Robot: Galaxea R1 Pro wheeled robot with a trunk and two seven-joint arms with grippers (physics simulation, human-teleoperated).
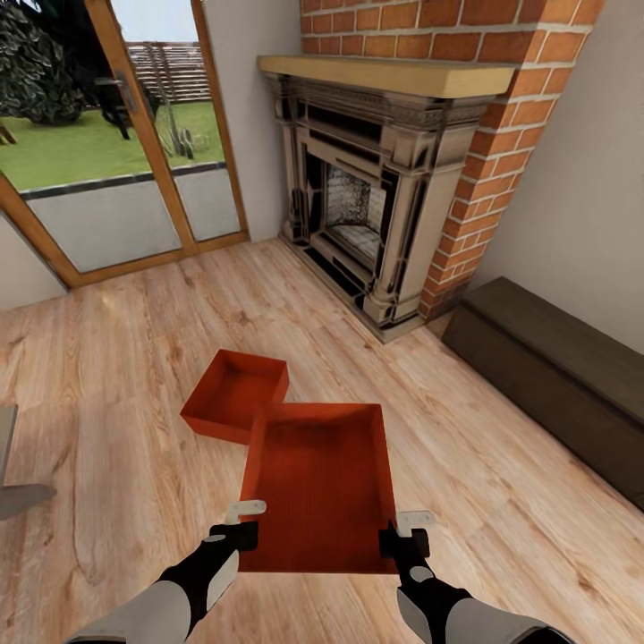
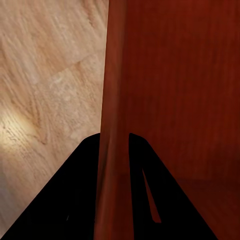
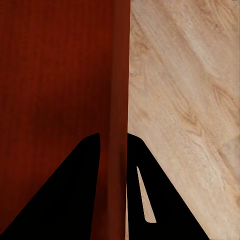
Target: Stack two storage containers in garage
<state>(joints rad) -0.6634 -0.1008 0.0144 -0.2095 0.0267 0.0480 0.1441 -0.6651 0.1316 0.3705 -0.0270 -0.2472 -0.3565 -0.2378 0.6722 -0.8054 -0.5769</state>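
The living room's wood-plank floor point(image 1: 134, 376) stretched from the glass doors point(image 1: 116, 143) and brick fireplace point(image 1: 376, 197) past a dark bench point(image 1: 555, 376). The nearer storage container point(image 1: 322, 483) hung between both grippers, lifted over the planks. The second container point(image 1: 234, 394) sat on the floor just beyond it, behind its far left corner. The left gripper point(image 1: 240, 523) pinched the left wall point(image 2: 112, 100) between its fingers; the right gripper point(image 1: 402, 529) clamped the right wall point(image 3: 120, 100).

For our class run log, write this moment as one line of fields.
room: living room | left gripper: shut on near container left wall | right gripper: shut on its right wall | far container: on wood floor
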